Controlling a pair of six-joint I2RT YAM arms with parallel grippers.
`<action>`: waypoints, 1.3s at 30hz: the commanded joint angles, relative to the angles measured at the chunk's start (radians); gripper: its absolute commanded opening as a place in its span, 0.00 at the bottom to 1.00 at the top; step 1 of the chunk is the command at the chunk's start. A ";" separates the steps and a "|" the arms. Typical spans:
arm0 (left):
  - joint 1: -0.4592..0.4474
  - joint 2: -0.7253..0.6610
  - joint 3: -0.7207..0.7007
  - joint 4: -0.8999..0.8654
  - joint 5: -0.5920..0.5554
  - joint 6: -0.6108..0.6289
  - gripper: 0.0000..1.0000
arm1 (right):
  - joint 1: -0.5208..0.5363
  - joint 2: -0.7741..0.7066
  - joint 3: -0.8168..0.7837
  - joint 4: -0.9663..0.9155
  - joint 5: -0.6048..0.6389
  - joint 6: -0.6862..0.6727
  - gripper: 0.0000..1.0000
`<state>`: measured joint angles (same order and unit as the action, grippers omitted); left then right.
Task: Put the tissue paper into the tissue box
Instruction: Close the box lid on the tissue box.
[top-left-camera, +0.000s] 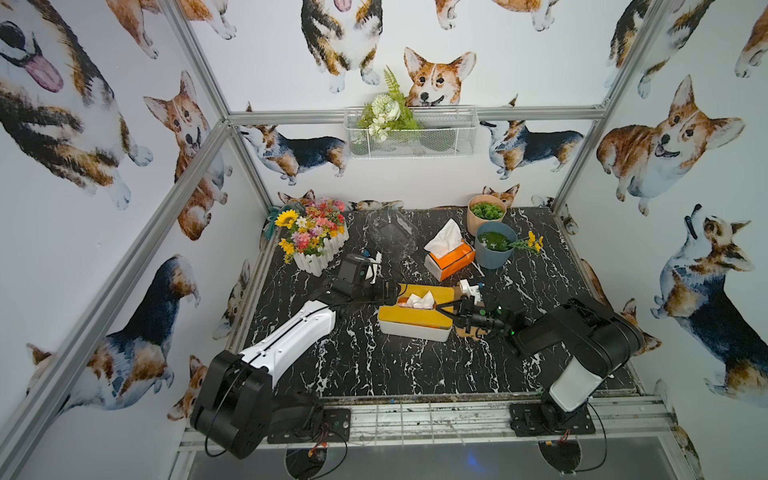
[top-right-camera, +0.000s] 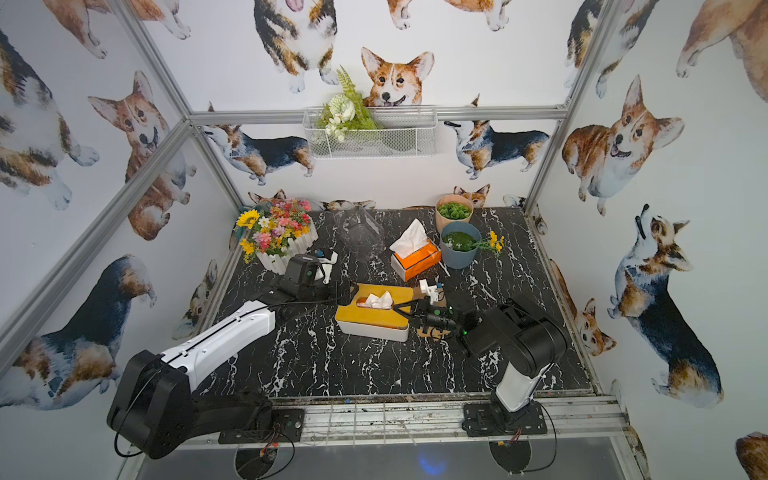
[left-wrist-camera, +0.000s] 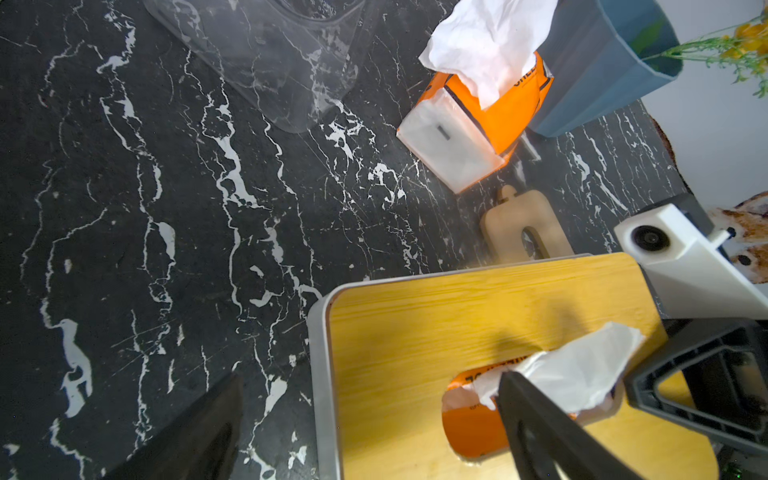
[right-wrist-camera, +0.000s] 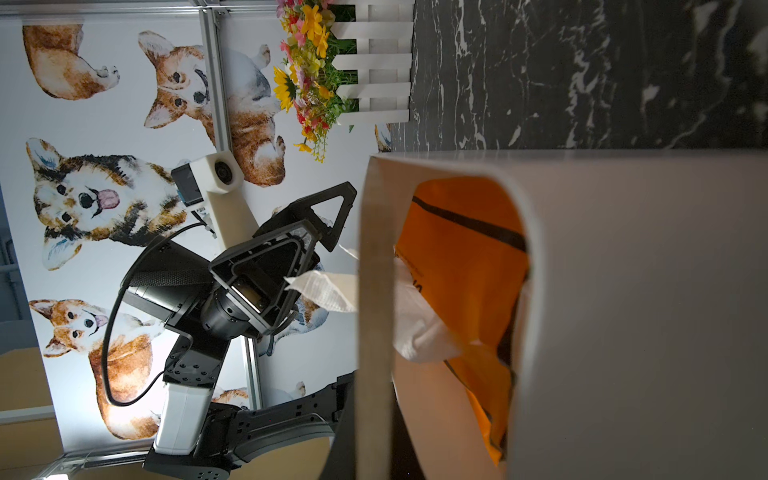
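The white tissue box stands mid-table under a yellow wooden lid. My right gripper is shut on the lid's right end, which is lifted off the box rim. Through that gap an orange tissue paper pack shows inside the box. White tissue pokes up through the lid's slot. My left gripper hangs open over the box's left end. One of its fingers is beside the tissue and the other is over the table.
A second orange tissue pack with tissue sticking up stands behind the box. Near it are a blue pot, a beige pot and a clear plastic container. A flower planter is at back left. A wooden tag lies by the box.
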<state>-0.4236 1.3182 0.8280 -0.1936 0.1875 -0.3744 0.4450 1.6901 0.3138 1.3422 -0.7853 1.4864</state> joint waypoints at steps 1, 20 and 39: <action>0.006 0.014 -0.003 0.017 0.017 -0.019 0.98 | 0.003 0.008 0.003 0.088 -0.007 0.012 0.00; 0.009 0.026 -0.007 0.016 0.043 -0.018 0.97 | 0.003 0.003 0.059 -0.010 -0.012 -0.060 0.00; 0.014 0.019 -0.013 0.016 0.051 -0.013 0.98 | -0.010 -0.010 0.024 -0.038 -0.019 -0.096 0.00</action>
<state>-0.4126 1.3399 0.8162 -0.1883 0.2306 -0.3969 0.4358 1.6836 0.3412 1.2903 -0.7914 1.4097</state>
